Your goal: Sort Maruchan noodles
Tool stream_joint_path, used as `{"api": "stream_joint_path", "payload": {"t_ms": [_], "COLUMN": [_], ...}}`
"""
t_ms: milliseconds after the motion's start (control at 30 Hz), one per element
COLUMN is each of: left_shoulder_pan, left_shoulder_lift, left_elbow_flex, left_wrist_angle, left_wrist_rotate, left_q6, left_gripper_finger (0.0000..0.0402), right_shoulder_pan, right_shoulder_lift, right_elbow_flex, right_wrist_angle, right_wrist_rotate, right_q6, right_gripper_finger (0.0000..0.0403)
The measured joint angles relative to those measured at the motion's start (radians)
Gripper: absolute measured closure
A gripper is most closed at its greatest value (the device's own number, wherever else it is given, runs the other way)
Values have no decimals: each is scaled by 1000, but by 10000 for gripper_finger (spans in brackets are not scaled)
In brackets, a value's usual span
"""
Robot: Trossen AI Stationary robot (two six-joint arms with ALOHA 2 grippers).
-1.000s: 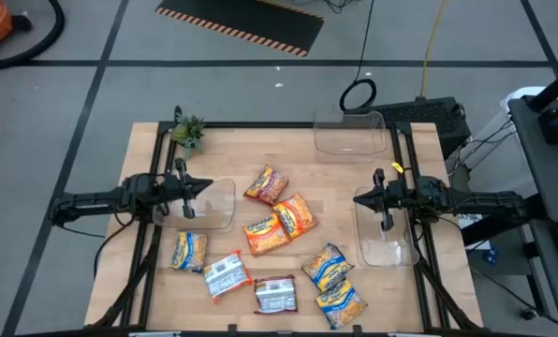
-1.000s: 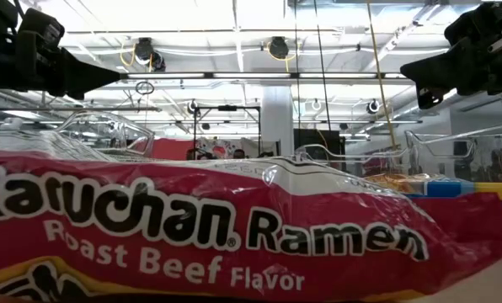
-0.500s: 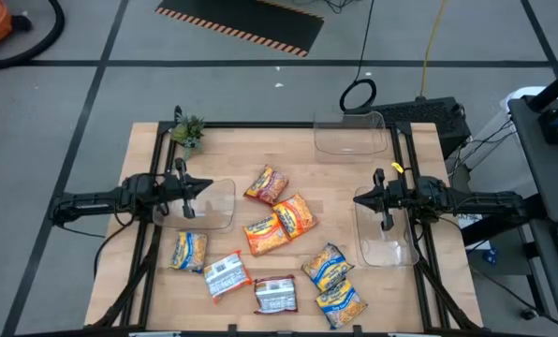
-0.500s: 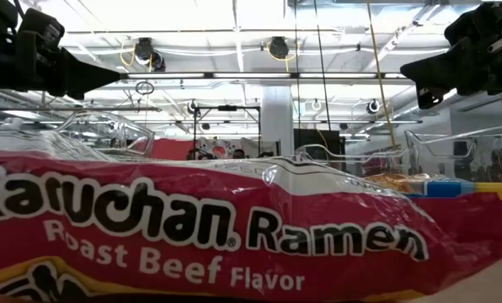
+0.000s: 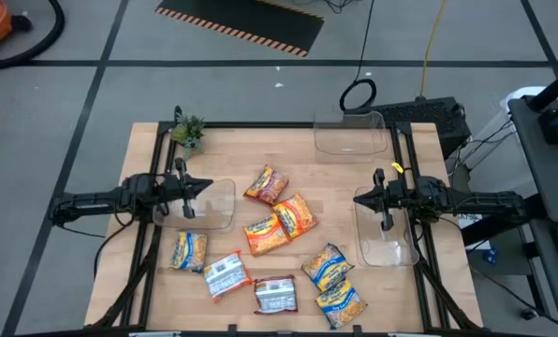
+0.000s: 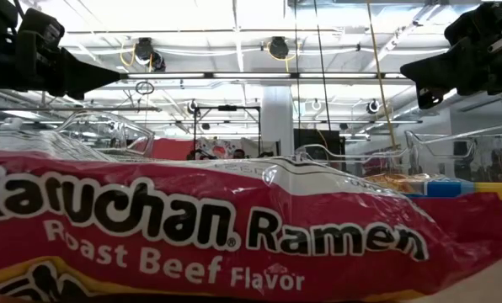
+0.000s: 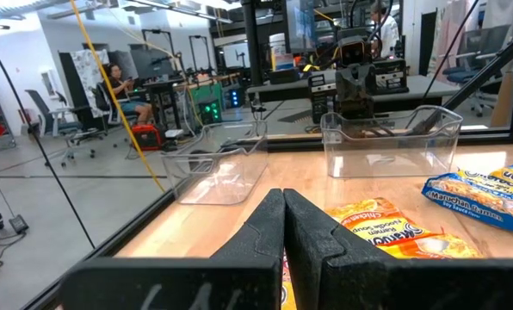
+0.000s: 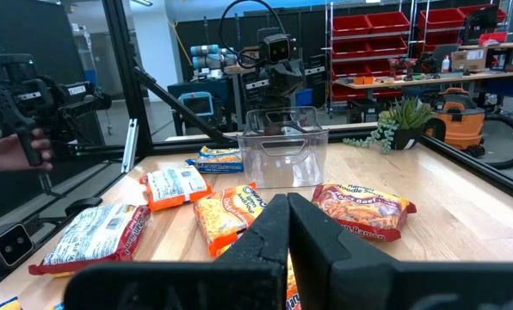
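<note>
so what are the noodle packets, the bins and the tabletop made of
Noodle packets: thin glossy plastic film, judging by the crinkles and printed colours.
Bins: clear rigid plastic, it seems; the table shows through their walls.
Tabletop: pale wood with visible plank lines, probably butcher block, with a smooth matte finish.

Four cameras, one table

From overhead you look down at a slant on the whole wooden table (image 5: 298, 140). Your low camera sits at tabletop level, pressed close against a red noodle packet (image 6: 234, 227) that fills the lower part of its picture. Each wrist camera looks level across the table toward the opposite arm; both share the scattered packets (image 8: 231, 211) between them.
</note>
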Motion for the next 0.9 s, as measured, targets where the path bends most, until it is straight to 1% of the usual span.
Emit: {"api": "stream_joint_path", "payload": {"t_ms": [633,733,833,900], "left_shoulder_pan": [0,0,0,0], "left_shoulder_lift": [0,0,0,0], "left_elbow_flex": [0,0,0,0], "left_wrist_angle": [0,-1,-6,44], "left_wrist_rotate": [0,0,2,4], "left_q6": [1,-45,-181,-178], "left_gripper_finger": [396,396,396,396], "right_shoulder_pan": [0,0,0,0], "right_shoulder_lift": [0,0,0,0], "right_elbow_flex": [0,0,0,0], "right_wrist_angle": [1,1,1,1], "right_wrist_rotate": [2,7,4,4], "right_q6": [0,-11,0,17], "right_gripper_finger": [403,403,403,403]}}
